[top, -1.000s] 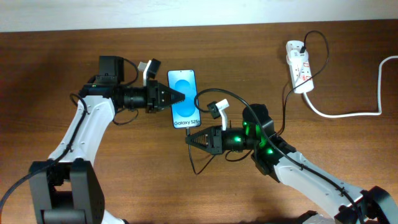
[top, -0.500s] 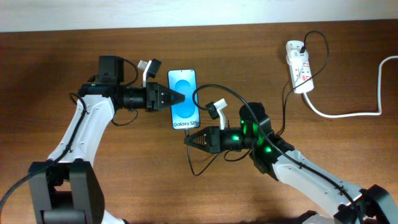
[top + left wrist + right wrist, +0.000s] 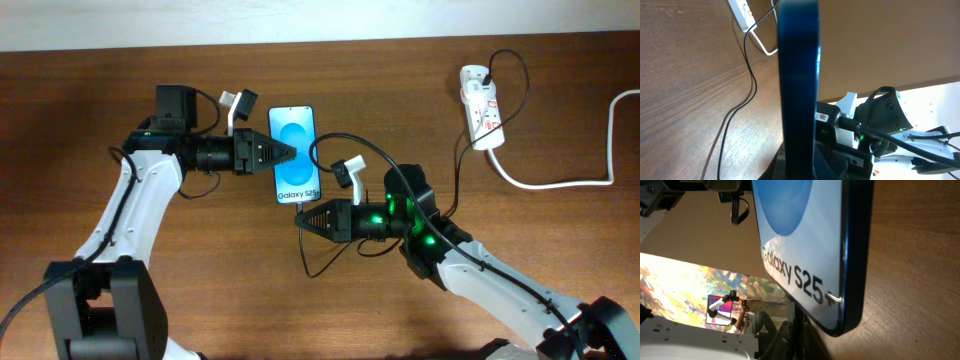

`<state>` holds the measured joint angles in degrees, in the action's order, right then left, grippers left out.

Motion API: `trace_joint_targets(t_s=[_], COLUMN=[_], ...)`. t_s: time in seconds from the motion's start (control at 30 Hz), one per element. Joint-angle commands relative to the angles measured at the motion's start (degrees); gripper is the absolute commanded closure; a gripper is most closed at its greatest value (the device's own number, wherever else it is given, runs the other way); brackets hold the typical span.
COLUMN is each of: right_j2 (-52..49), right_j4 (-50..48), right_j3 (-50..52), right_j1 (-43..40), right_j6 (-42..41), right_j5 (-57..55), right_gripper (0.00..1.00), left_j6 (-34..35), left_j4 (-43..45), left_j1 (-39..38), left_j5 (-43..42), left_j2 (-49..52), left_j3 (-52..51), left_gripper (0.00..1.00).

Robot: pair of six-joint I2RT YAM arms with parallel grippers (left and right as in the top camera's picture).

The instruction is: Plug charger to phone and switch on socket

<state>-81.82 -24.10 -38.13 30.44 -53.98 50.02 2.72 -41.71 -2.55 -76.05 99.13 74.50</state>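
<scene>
The phone (image 3: 296,155) is held above the centre of the bench (image 3: 100,80). The left pincer (image 3: 288,155) meets its left edge, and the right pincer (image 3: 303,217) sits just below its lower end. The socket (image 3: 481,107) lies well apart, at the far right rear. The charger (image 3: 526,72) loops from the socket and runs toward the right arm. A cord (image 3: 560,183) leaves the socket to the right.

Overhead: fixed high above, facing straight down on table (image 3: 200,300), whole scene from far, phone (image 3: 296,153) mid-left, socket (image 3: 481,105) upper right. Left wrist: hard against phone's edge, facing along table toward socket. Right wrist: low, very near phone's "Galaxy" end, facing up across screen. Phone shared by all 3; socket by 2.
</scene>
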Motion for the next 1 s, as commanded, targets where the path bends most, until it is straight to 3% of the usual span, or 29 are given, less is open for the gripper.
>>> trace_joint_targets(t_s=[0.0,0.97], right_j2=[0.66,0.66], right_j4=[-5.38,-5.29], right_j3=[-7.06,-10.73], right_j1=[-4.24,-5.53], right_j6=[1.22,3.21], right_j5=[-16.09,-16.35], right_gripper=[0.96,0.96], left_j6=[-1.29,-1.55], left_j4=[-5.51,-8.76], left_j1=[-3.80,-8.28], left_j5=[-4.00,-2.08], left_j2=[-0.13,-0.13], left_j3=[-3.32,-3.32], left_gripper=[1.00,1.00])
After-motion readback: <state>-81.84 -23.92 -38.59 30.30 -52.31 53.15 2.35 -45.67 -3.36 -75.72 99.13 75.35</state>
